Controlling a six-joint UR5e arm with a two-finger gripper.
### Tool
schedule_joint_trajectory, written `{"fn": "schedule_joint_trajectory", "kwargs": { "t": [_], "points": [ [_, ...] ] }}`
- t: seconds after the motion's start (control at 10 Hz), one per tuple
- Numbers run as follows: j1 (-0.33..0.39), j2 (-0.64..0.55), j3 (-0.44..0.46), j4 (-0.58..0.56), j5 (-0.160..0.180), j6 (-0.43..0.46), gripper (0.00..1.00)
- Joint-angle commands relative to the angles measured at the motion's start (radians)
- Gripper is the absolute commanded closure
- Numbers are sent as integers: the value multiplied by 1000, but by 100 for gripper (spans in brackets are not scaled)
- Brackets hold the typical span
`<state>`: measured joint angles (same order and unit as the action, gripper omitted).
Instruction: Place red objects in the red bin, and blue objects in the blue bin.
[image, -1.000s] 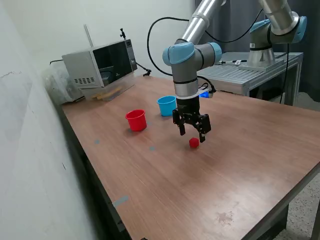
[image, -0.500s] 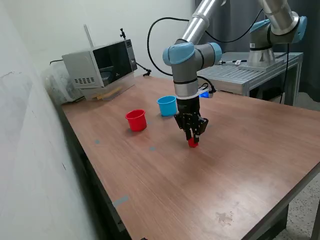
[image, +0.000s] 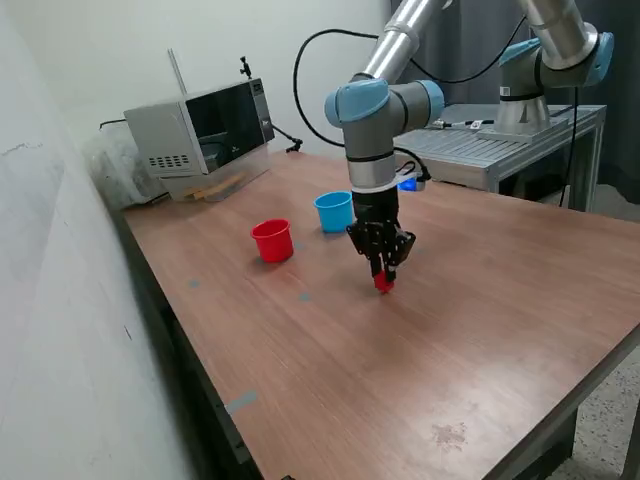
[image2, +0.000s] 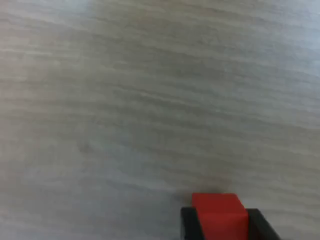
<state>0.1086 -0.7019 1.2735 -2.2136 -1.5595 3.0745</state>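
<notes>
Left to right in the exterior view, as I read it from the console:

- Wall: runs along the table's (image: 300, 400) left edge; narrow gap btwn.
- Microwave (image: 200, 125): far left corner, near the back edge.
- Red cup (image: 272, 241): upright, open wood all round it.
- Blue cup (image: 334, 211): upright, just right of and behind red cup, not touching.
- Gripper (image: 384, 278): pointing straight down, fingers closed onto a red cube (image: 384, 283); wrist view shows cube (image2: 220, 216) pinched btwn two dark pads (image2: 189, 224). Can't tell if cube is touching the wood or just above it.
- Right of the arm: broad bare wood to the near and right edges.
- Surface: brown woodgrain, a pale scuff nr front edge.
- Room: metal bench w/ second arm base behind, far right.
</notes>
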Motion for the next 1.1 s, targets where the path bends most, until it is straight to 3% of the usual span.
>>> {"fn": "schedule_joint_trajectory", "kwargs": {
  "t": [0.0,0.1,0.4,0.8,1.0],
  "points": [
    [-1,-59,0,5,-5,-14,100],
    [-6,-82,-2,11,-8,-20,100],
    [-131,-146,-29,50,-8,-39,100],
    [-283,-148,-75,63,-8,-42,100],
    [-326,-145,-79,63,-7,-46,100]
  ]
}}
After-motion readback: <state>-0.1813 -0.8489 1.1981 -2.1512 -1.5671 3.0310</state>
